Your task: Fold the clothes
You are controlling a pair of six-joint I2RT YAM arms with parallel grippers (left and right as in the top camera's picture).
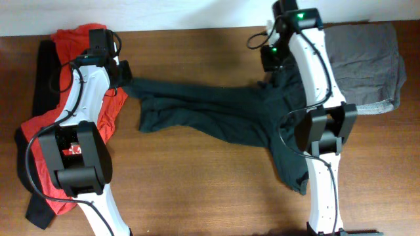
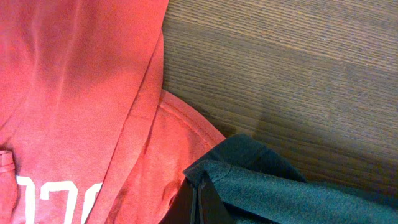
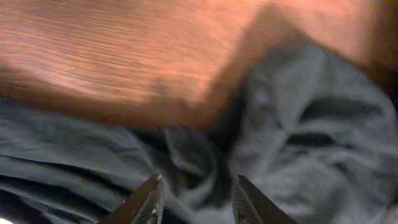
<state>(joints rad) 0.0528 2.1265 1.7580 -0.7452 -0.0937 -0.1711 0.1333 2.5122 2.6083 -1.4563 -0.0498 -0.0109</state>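
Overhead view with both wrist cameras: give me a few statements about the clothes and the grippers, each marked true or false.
1. The dark green T-shirt lies neatly folded. False: it lies stretched out and crumpled across the table.
2. The left gripper is shut on an edge of the dark green T-shirt. True.
3. The right gripper is clamped on a grey garment. False: it stands open over the dark green T-shirt.
4. The red T-shirt lies right beside the dark green T-shirt at the left gripper. True.
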